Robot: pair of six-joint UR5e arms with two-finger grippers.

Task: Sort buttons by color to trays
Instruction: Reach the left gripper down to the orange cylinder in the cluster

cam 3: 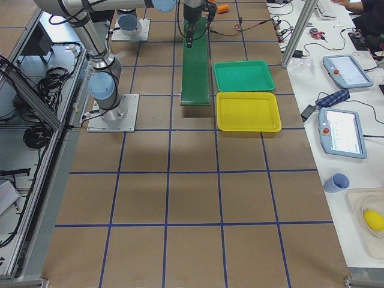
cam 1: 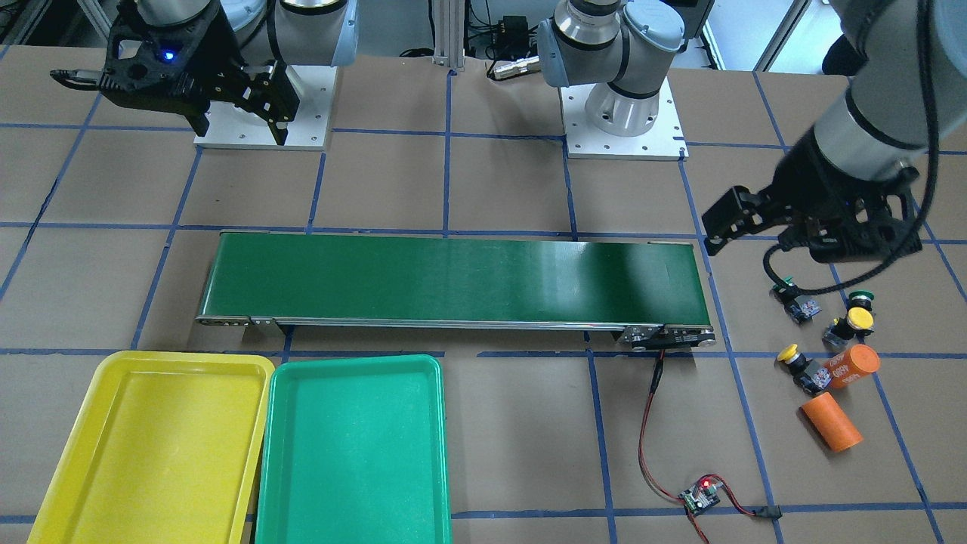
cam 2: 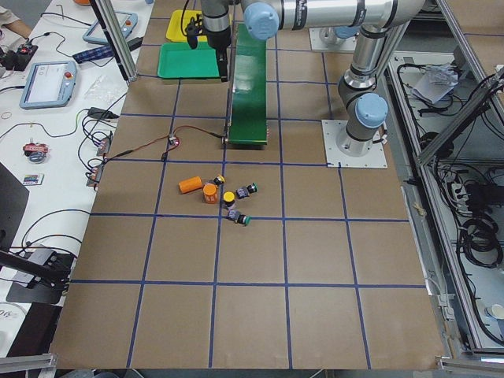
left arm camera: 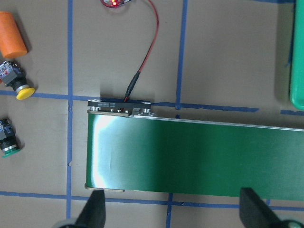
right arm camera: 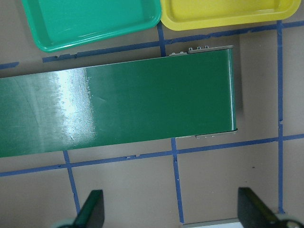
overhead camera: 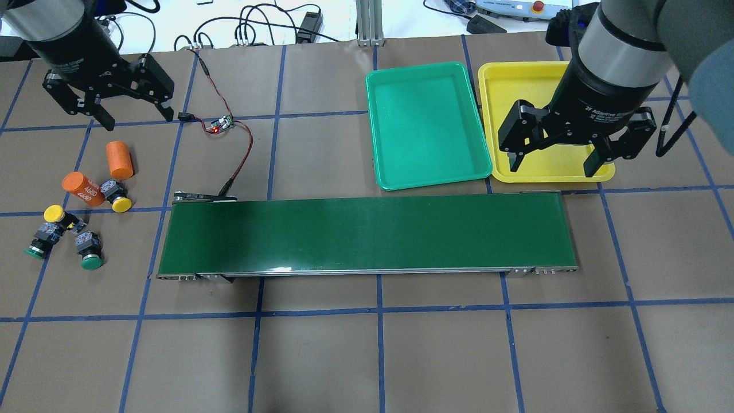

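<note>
1. While both arms hover over the brown tabletop, I see the left gripper and right gripper with jaws spread wide, gripping nothing.
2. Two black yellow-capped buttons and two green-capped buttons lie beside two orange cylinders, near the left gripper.
3. Shallow green plastic tray and yellow plastic tray sit side by side, well apart from them.

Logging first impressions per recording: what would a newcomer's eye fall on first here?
The long dark-green conveyor belt across the table's middle, with the empty yellow tray and green tray side by side past its far edge, toward the robot's right. Off the belt's left end, four buttons and two orange cylinders lie clustered; the left gripper and right gripper hang open above.
</note>
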